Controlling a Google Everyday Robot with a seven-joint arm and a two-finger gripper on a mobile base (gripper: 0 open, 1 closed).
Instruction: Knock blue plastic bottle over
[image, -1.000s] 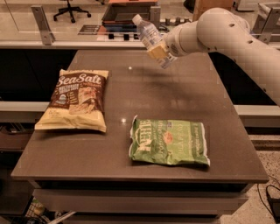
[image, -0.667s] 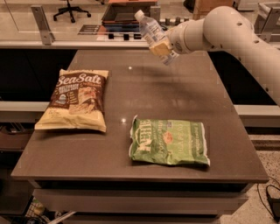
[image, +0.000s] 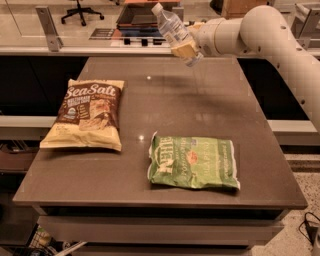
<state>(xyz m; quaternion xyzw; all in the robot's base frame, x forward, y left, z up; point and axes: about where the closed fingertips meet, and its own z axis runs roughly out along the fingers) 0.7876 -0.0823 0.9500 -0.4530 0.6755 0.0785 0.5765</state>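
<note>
The blue plastic bottle (image: 173, 31) is a small clear bottle with a white cap and a pale label. It is held tilted in the air above the far edge of the table, cap pointing up and to the left. My gripper (image: 186, 49) is shut on the bottle's lower half, at the end of the white arm (image: 260, 27) that reaches in from the upper right. The bottle touches nothing but the gripper.
A brown and yellow Sea Salt snack bag (image: 86, 114) lies flat on the left of the dark table (image: 165, 95). A green snack bag (image: 193, 161) lies flat at front right. A counter and an office chair (image: 80, 9) stand behind.
My gripper has lifted the bottle slightly higher and a little to the left. The bags have not moved.
</note>
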